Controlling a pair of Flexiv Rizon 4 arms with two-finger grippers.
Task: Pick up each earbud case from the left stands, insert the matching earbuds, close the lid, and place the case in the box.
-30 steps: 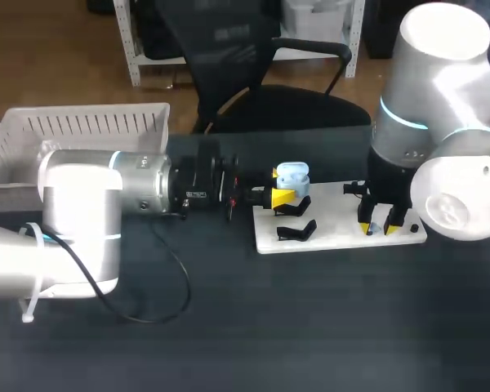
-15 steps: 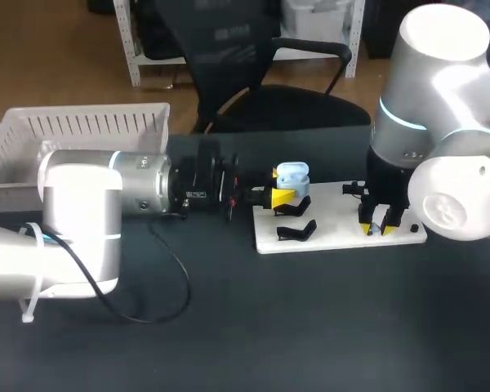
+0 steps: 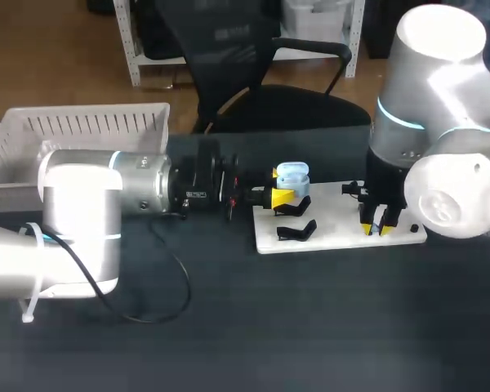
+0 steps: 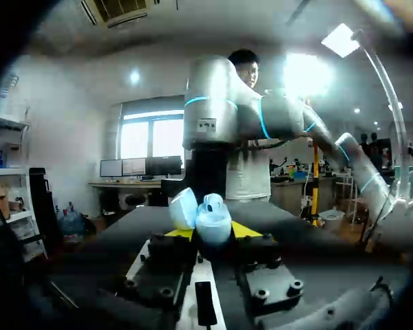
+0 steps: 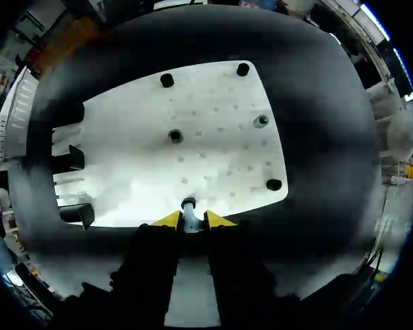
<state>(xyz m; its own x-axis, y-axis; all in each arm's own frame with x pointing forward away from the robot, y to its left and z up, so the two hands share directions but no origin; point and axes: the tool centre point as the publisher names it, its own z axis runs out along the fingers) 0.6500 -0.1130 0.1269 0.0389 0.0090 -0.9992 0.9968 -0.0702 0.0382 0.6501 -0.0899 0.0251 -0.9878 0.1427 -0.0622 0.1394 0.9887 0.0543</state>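
So the left gripper [image 3: 282,198] is pinching the pale blue earbud case [image 4: 212,223] from both sides, lid flipped open, hovering at the left end of the white board [image 5: 213,151]. The right gripper [image 5: 189,221] fingers are squeezing narrow on a small white earbud [image 5: 188,208] at the board's right end. So the case is sitting well off to that arm's left, mouth looking upward

On the desk [image 3: 269,327], the box [image 3: 82,135] sits far left and the board [image 3: 335,233] right of middle, with the stands [image 3: 296,232] on the board's left end, the earbud case [image 3: 292,174] just above them, and an earbud [image 5: 188,206] over its right part.
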